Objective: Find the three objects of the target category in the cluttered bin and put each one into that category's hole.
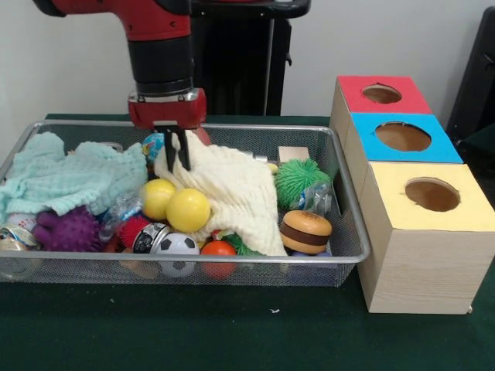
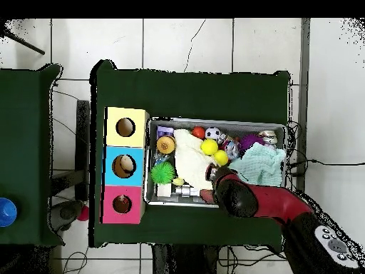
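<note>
The silver wire-mesh bin (image 1: 77, 124) sits on the green table, full of toys and cloths; it also shows in the overhead view (image 2: 214, 120). My gripper (image 1: 177, 161) hangs inside the bin at the top edge of a cream cloth (image 1: 232, 193), its fingers closed on the cloth. In the overhead view the gripper (image 2: 214, 173) is mostly hidden under the red arm. No plush animal is visible; the cloths cover much of the bin. The red-faced hole (image 1: 381, 93) is on the farthest wooden box, right of the bin, and shows in the overhead view (image 2: 122, 204).
A mint cloth (image 1: 69, 178) fills the bin's left. Two yellow balls (image 1: 188, 209), a purple spiky ball (image 1: 69, 229), a green spiky ball (image 1: 300, 179), a toy burger (image 1: 305, 232) and a soccer ball (image 1: 178, 249) lie around. Blue-faced (image 1: 402, 137) and yellow-faced (image 1: 431, 194) holes stand nearer.
</note>
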